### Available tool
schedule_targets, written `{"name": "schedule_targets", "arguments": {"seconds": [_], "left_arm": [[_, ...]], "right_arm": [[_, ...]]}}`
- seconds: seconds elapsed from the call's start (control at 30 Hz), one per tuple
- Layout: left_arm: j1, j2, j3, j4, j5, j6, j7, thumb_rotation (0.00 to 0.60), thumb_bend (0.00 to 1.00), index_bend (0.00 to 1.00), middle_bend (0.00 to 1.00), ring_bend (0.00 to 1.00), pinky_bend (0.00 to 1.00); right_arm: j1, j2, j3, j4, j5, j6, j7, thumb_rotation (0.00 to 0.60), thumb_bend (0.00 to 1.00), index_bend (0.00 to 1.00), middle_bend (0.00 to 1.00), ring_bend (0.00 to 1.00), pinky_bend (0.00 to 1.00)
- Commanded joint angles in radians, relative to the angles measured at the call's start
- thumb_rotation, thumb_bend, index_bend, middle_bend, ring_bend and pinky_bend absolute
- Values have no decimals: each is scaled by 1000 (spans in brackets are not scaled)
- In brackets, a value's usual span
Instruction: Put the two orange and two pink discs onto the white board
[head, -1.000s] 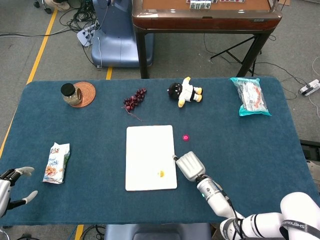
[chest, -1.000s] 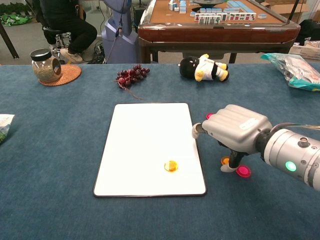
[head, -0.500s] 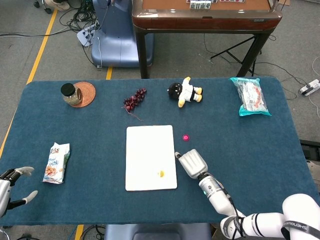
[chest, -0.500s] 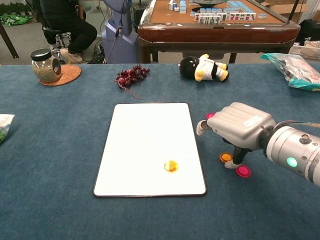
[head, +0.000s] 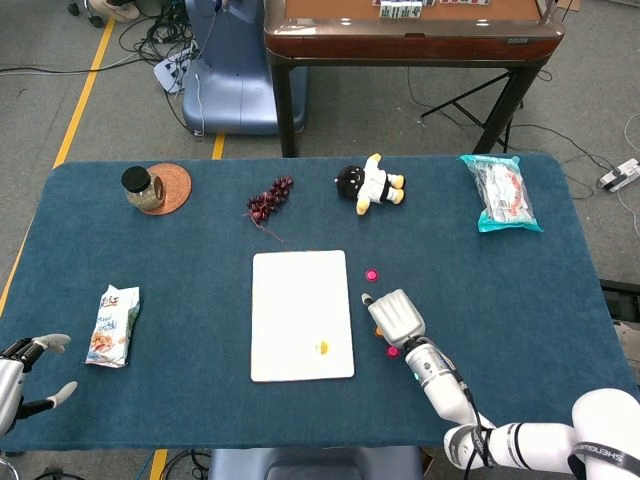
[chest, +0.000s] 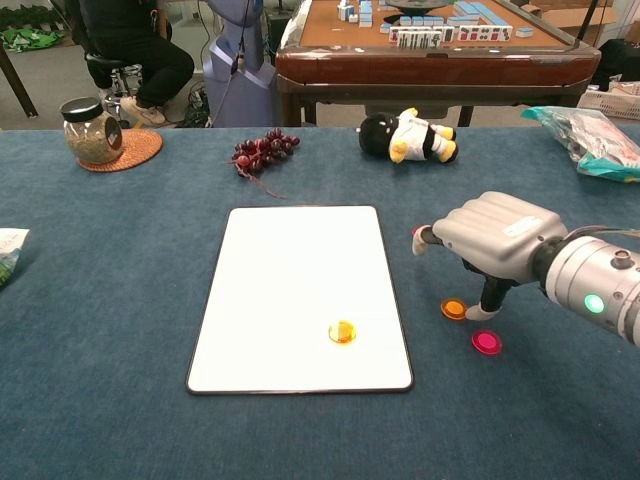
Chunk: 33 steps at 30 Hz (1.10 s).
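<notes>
Right hand (chest: 497, 242) hovers beside the white board's (chest: 290, 290) right edge, fingers curled downward, gripping nothing; an orange disc (chest: 454, 309) and a pink disc (chest: 487, 342) lie beneath. Another orange disc (chest: 342, 332) rests on the board. Left hand (head: 22, 370) sits open at the table's (head: 200, 300) near-left corner.

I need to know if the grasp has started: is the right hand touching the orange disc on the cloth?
Cannot tell. In the chest view a fingertip of the right hand reaches down beside the orange disc, with no plain gap or contact.
</notes>
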<state>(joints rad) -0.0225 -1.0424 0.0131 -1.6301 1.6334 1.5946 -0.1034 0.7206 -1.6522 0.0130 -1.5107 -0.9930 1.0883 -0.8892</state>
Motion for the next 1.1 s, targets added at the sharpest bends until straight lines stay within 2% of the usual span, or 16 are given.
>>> {"name": "schedule_targets", "arguments": {"seconds": [0.03,0.17,0.37,1.1], "left_arm": [[0,0,0,1,-1,-1,-2,600,141,407,446,376,534],[-1,1,1,1,1,-1,-2,600,141,407,447,376,534],[0,0,2,-1,3,0,-1,600,141,407,446,376,534],[3,3,2,-1,0,5,-6,600,141,408,446,376,534]], "right_arm": [[-3,16,0,-25,-2,-8,10,600,9,230,1000,1000,1000],[-3,46,-7,-73,3,-9,-11,600,12,258,1000,1000,1000],[1,66,-7,-106,31,-12,-43,600,50,360,1000,1000,1000],[14,32,-10,-53,58,-45,-30,600,118,415,1000,1000,1000]]}}
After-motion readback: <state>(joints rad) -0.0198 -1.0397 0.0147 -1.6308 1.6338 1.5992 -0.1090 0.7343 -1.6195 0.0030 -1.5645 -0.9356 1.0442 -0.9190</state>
